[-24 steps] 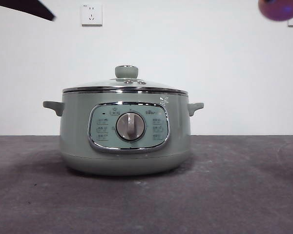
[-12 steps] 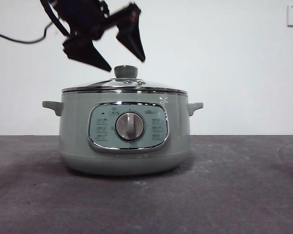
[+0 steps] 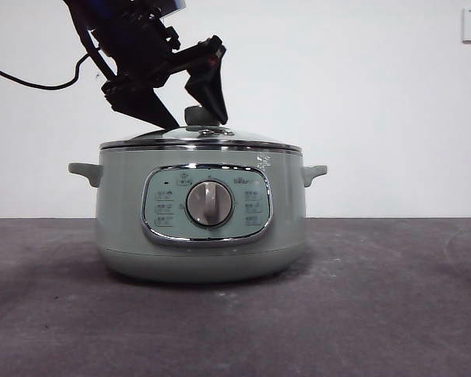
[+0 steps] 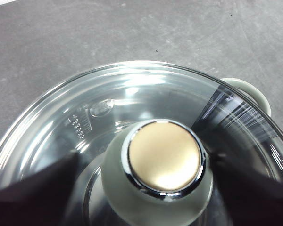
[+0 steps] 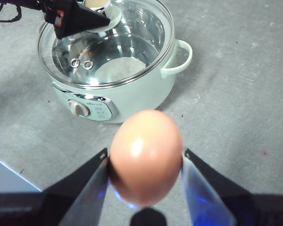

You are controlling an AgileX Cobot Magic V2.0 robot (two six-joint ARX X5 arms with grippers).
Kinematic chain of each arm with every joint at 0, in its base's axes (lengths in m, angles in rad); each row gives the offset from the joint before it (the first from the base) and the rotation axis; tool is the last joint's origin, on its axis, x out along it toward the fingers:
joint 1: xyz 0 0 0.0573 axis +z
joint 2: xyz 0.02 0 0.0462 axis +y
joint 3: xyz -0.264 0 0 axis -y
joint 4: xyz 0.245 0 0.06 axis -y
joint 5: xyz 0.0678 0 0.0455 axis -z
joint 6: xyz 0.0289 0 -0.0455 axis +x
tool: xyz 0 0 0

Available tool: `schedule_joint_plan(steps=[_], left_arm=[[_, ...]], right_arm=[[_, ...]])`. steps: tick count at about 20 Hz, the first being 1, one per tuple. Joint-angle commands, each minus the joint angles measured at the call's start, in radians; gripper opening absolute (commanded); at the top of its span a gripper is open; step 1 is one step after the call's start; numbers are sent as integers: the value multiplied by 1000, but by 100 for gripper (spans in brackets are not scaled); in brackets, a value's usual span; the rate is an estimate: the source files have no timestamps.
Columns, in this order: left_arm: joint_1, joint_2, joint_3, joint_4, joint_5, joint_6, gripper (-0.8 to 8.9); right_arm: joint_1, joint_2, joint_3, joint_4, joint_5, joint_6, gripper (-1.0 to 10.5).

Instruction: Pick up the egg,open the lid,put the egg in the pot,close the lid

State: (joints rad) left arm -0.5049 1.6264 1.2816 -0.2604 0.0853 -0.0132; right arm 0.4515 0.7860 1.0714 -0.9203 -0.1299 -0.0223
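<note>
**Jaws astride the knob, egg waiting aloft**

Egg (image 5: 146, 157) first, since it sits nearest the right wrist camera: the right gripper (image 5: 145, 165) is clamped on it, one jaw on each flank, its long axis running up between them. It hangs in the air well above the counter (image 3: 392, 314), off to the front and right of the pot (image 3: 200, 212), whose control panel faces the counter's front edge. The front view shows neither this arm nor the egg, so its height there cannot be judged.

Farther back, the pot stands near the middle of the counter with the lid (image 3: 200, 137) seated on its rim. The left gripper (image 3: 192, 118) comes in from the upper left and is down at the lid's knob (image 4: 162, 169). Its jaws are spread, one on each side of the knob, and the wrist view shows a gap on both sides, so nothing is gripped yet.

The coming move, by my reading, turns on this: the knob lies straight between the left jaws, so closing should take it, and lifting then opens the way for the egg. The left arm is the nearer to the lid by far.

The jaw tips are dark and blurred in the left wrist view, and whether they touch the glass cannot be told. The pot's inside shows plainly through the lid.
</note>
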Motion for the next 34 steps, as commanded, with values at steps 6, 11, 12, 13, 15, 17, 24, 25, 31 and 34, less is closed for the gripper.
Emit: schedule_joint_plan(steps=[6, 11, 12, 13, 15, 17, 24, 25, 31, 34], left_arm=[[-6, 3, 0, 17, 1, -14, -8], [-6, -13, 1, 16, 2, -14, -8], [-6, -24, 2, 16, 2, -14, -8], [-6, -40, 2, 15, 2, -14, -8], [-6, -79, 2, 15, 2, -13, -8], [-6, -130, 2, 5, 2, -13, -8], [-6, -385, 2, -172, -5, 9, -8], [-6, -427, 2, -208, -7, 10, -8], [-6, -678, 2, -403, -37, 10, -8], [-6, -764, 2, -481, -45, 9, -8]], right_arm=[[0, -2, -2, 4, 0, 6, -13], [0, -1, -2, -1, -1, 6, -12], [0, -1, -2, -1, -1, 6, -12], [0, -1, -2, -1, -1, 6, -12], [1, -1, -2, 0, -1, 5, -12], [0, 5, -2, 8, -1, 5, -12], [4, 126, -2, 145, -84, 6, -13], [9, 158, -1, 184, -85, 6, -13], [101, 463, 129, 316, -80, -20, -13], [135, 666, 279, 325, -75, -49, -13]])
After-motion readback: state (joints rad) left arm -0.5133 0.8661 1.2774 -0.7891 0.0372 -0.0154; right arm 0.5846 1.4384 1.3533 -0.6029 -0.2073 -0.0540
